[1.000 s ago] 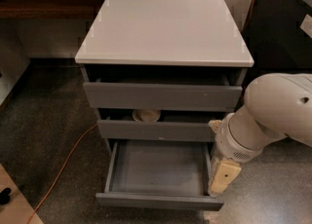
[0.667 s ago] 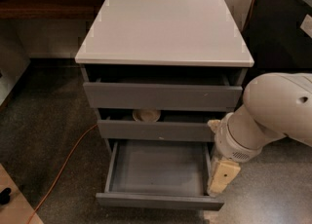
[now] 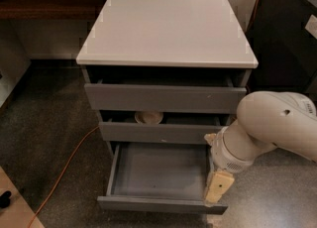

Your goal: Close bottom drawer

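The bottom drawer of the white-topped cabinet is pulled far out, its grey floor bare and its flat grey front nearest me. My gripper, a beige piece at the end of the white arm, hangs at the drawer's right front corner, over its right wall. The middle drawer is slightly open with a round beige bowl showing. The top drawer is also slightly open.
An orange cable runs across the speckled floor to the left of the cabinet. A dark wooden shelf runs along the back left. A black cabinet stands at the right. A pale board corner sits at bottom left.
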`<state>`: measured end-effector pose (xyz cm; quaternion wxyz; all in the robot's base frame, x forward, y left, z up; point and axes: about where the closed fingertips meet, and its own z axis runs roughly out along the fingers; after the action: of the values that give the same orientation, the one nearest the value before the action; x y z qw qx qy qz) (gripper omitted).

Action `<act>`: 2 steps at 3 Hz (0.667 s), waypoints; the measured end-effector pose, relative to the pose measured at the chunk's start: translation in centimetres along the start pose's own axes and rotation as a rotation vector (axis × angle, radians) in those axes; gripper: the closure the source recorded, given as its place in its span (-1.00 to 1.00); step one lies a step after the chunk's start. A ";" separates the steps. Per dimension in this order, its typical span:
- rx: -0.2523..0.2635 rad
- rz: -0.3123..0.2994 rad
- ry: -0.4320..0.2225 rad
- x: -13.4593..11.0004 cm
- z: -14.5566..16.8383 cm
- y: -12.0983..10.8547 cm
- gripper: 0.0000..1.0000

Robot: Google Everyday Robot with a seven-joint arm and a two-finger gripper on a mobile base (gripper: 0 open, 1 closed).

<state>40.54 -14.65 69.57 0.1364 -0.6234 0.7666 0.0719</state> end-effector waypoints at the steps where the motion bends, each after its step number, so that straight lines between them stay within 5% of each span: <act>1: -0.038 0.003 -0.031 0.2 3.3 0.6 -1.00; 2: -0.058 0.007 -0.067 0.1 7.0 1.6 -1.00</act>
<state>39.78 -12.47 62.79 0.1433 -0.6216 0.7614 0.1154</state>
